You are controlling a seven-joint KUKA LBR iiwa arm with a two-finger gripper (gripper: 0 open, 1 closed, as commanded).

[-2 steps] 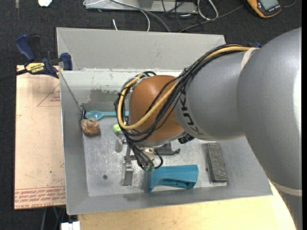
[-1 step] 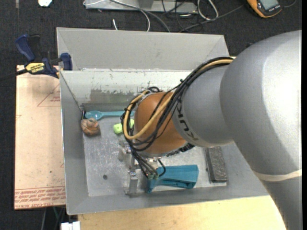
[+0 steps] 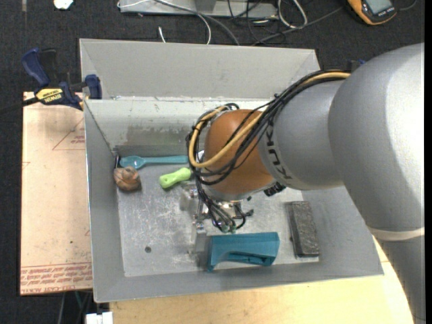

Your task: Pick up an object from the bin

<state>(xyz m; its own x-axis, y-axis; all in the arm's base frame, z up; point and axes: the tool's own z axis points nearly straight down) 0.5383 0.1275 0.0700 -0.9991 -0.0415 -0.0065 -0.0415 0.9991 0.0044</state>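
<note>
- Grey metal bin [image 3: 145, 238] with a scuffed floor.
- Teal spoon [image 3: 154, 160] along the back edge, near the left corner.
- Brown rounded lump [image 3: 126, 179] touching the spoon's bowl.
- Lime-green piece [image 3: 174, 177] just beside the spoon's handle.
- Teal handle-shaped thing [image 3: 246, 248] at the front edge.
- Dark grey block [image 3: 303, 229] by the right edge.

Teal angular plastic piece [image 3: 244, 248], flat, front centre

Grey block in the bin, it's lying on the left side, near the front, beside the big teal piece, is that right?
Not quite. The grey block lies on the right side of the bin, not the left. The camera view shows it there, near the front, beside the big teal piece.
</note>
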